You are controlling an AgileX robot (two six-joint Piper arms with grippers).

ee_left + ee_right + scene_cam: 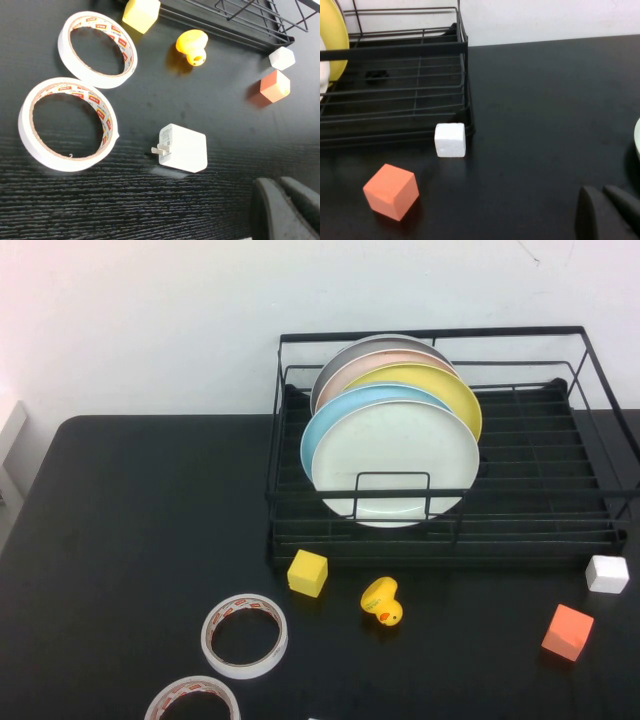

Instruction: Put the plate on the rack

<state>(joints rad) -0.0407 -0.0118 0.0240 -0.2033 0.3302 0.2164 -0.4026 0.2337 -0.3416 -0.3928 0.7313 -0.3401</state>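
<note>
Plate (400,465) upright in front slot of rack (540,502), leaning on blue plate (330,425), so apparently placed; far from both sets of fingers. Left gripper (280,210) clenched well above charger (182,148); right gripper (607,212) clenched, well clear of white cube (450,140).

The left gripper (281,209) shows as two dark grey, smooth, rounded fingers, lower right in the left wrist view. The right gripper (610,214) looks the same, dark and rounded, lower right in the right wrist view.
</note>
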